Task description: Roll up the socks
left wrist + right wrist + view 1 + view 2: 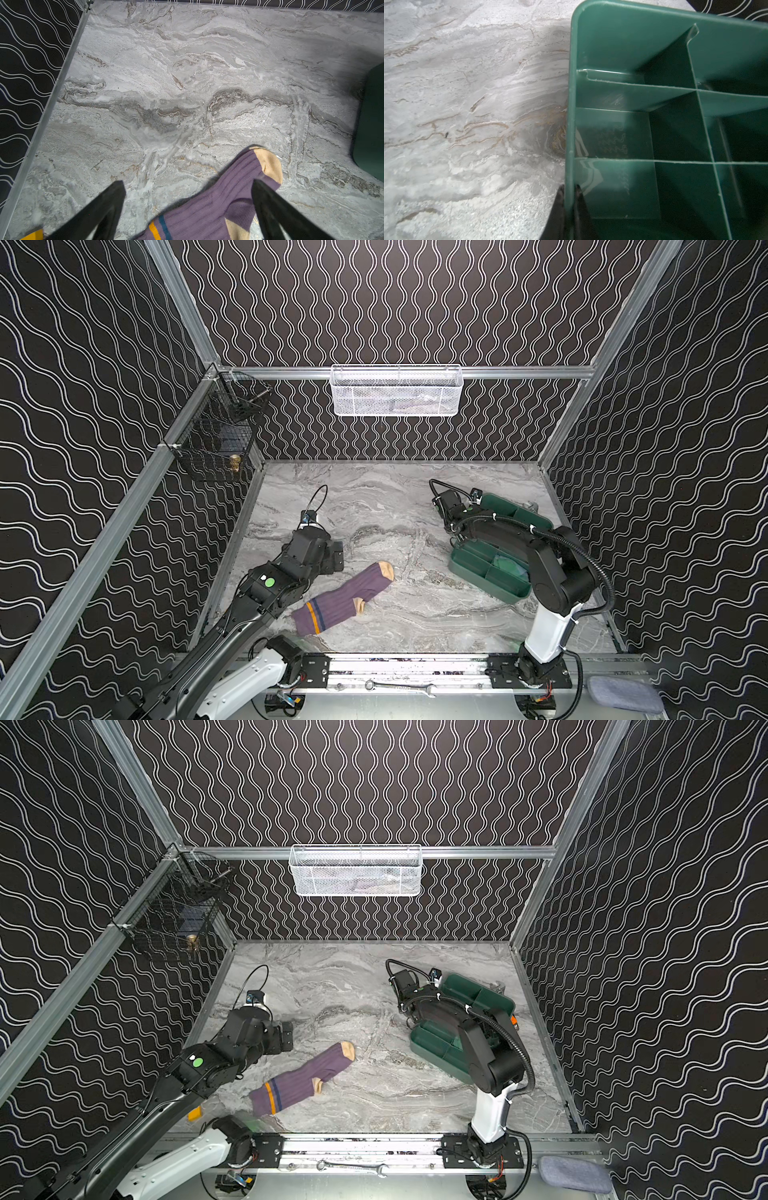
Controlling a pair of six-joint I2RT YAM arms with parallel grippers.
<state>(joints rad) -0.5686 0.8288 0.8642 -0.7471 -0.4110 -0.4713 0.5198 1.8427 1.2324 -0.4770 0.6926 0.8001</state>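
Purple sock: you have the purple sock (345, 599) (303, 1079) lying flat and unrolled on the marble table (415, 497), left of the middle and towards the front edge.
Sock direction: its striped cuff points to the front left, and its peach toe points back towards the table's centre.
Left gripper: your left gripper (187, 182) stands with its jaws wide apart and nothing between them.
Sock against left gripper: in the left wrist view the purple sock (218, 207) runs slantwise under the gap. One finger (108, 205) is over bare table beside the sock, and the other (270, 203) crosses the foot just short of the peach toe. You cannot tell from any view whether a finger touches the fabric.
Seen from above: in both top views the left gripper sits just beside the toe end, on its left.
Right gripper: your right gripper (569, 187) is clamped on the side wall of the green tray (571, 104) (486, 587), with one finger outside and one inside.
Blue sock: only a blue-green patch of the blue sock (509, 566) shows in a top view. It lies in a near compartment of the green tray, and the right arm covers the rest.
Tray compartments: the ones the right wrist view shows are bare.
Spacing: the purple sock lies well apart from the green tray and the right gripper.
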